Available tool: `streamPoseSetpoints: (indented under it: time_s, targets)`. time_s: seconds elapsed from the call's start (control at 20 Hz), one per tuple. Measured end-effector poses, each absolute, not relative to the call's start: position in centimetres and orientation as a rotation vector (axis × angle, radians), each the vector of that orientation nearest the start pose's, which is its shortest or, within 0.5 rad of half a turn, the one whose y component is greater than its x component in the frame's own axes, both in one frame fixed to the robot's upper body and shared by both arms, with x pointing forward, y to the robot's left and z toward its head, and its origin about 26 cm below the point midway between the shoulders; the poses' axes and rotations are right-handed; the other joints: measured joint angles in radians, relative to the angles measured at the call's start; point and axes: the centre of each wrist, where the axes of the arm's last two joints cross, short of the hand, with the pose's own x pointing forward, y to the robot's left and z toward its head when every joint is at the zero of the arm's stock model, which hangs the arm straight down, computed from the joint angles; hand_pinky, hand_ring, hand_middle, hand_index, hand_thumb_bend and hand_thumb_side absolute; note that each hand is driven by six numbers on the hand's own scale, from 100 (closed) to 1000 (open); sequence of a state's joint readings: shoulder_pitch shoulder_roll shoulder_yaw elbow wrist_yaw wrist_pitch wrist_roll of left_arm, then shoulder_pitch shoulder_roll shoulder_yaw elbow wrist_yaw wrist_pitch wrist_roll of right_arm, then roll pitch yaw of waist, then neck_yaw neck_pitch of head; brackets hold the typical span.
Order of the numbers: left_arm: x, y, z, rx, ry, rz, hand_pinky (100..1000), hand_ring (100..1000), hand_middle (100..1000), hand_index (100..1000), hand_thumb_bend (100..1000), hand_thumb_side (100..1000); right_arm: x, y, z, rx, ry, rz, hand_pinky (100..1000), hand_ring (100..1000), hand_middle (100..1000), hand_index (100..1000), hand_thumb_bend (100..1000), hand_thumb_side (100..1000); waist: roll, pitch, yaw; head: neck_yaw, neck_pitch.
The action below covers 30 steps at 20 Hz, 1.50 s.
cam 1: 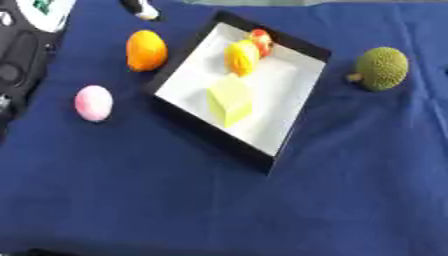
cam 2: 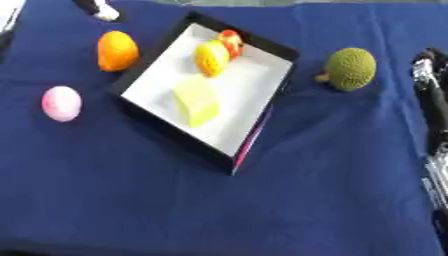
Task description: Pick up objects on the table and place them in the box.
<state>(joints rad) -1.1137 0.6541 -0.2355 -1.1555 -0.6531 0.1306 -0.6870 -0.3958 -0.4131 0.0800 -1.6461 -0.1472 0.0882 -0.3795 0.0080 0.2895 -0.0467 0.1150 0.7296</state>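
Note:
A black box with a white floor (cam 1: pixel 289 80) lies askew in the middle of the blue cloth. Inside it are a pale yellow block (cam 1: pixel 229 99), a yellow fruit (cam 1: pixel 241 57) and a red fruit (cam 1: pixel 261 41). Left of the box, on the cloth, sit an orange (cam 1: pixel 145 50) and a pink egg-shaped thing (cam 1: pixel 93 103). To the box's right is a bumpy green fruit (cam 2: pixel 351 68). A black and silver part of my right arm or hand (cam 2: pixel 429 100) runs along the right edge, apart from the green fruit. My left hand shows at the far left edge.
The black bulky shape (cam 1: pixel 19 65) of my left hand with a white piece above it fills the far left edge. A small black and white thing (cam 1: pixel 140 9) lies at the top, beyond the orange. Blue cloth (cam 1: pixel 219 210) covers the near half of the table.

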Motion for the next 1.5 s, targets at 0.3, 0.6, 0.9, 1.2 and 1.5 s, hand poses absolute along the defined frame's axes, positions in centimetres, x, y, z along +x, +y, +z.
streamPoseSetpoints:
  time_s: [0.3,0.6,0.9,1.2,1.5]
  targets:
    - [46.0,30.3,32.8,0.843,-1.24,-1.346,829,887,872,881,581,200,35.6,-27.7,15.2,-0.345,-1.955,0.007,984,846,805,895,100,726,0.0,0.0,-0.001,-0.002,-0.001]
    - [47.2,30.9,31.0,0.777,-1.187,-1.34,840,900,878,888,618,261,35.6,-27.6,15.2,-0.344,-1.956,0.007,984,846,805,895,100,727,0.0,0.0,-0.008,-0.003,-0.002]
    - [48.0,31.3,29.5,0.78,-1.154,-1.314,838,898,876,887,614,276,35.7,-27.5,15.5,-0.339,-1.964,0.006,983,846,805,894,100,730,0.0,0.0,-0.016,-0.003,-0.01]
    - [48.5,31.8,28.6,0.807,-1.13,-1.272,841,903,881,894,635,245,35.8,-27.3,15.7,-0.333,-1.972,0.004,983,845,805,894,100,733,0.0,0.0,-0.022,-0.003,-0.02]
    - [48.7,32.5,28.1,0.876,-1.082,-1.235,842,904,881,894,629,250,35.9,-27.0,15.7,-0.32,-1.973,-0.001,983,845,805,894,100,735,0.0,0.001,-0.029,-0.003,-0.028]
